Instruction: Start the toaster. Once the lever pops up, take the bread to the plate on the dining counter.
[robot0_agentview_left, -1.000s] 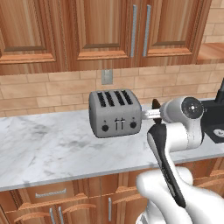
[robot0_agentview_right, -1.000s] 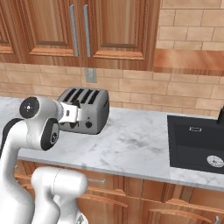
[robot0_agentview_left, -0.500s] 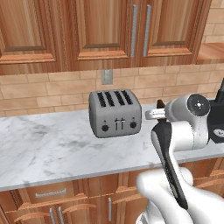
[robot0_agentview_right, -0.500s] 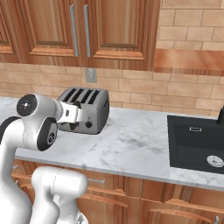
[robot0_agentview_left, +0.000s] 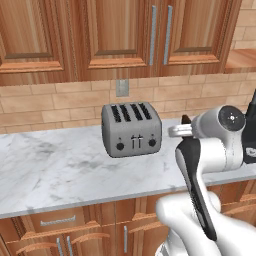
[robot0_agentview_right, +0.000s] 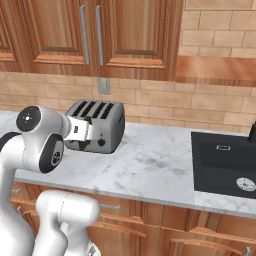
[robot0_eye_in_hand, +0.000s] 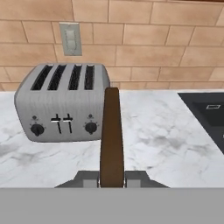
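The silver four-slot toaster (robot0_agentview_left: 131, 130) (robot0_agentview_right: 97, 125) (robot0_eye_in_hand: 61, 109) stands on the marble worktop by the brick wall, its slots dark and its two levers side by side on the front. My gripper (robot0_eye_in_hand: 112, 180) (robot0_agentview_left: 181, 129) hovers in front of the toaster and to its right, shut on the bread (robot0_eye_in_hand: 111, 135). The brown slice shows edge-on, standing up from between the fingers. The hand (robot0_agentview_right: 80, 131) hangs close before the toaster's front. The plate and the dining counter are out of view.
A black sink (robot0_agentview_right: 225, 165) (robot0_eye_in_hand: 205, 113) is set into the marble worktop (robot0_agentview_left: 55, 170) to the right of the toaster. A wall outlet (robot0_agentview_left: 121, 87) sits above the toaster, under the wooden upper cabinets (robot0_agentview_left: 125, 35). Drawers run below the worktop edge.
The arm has drawn back a little from the toaster, to the right in the left base view, with the bread still in the gripper. The toaster has not moved.
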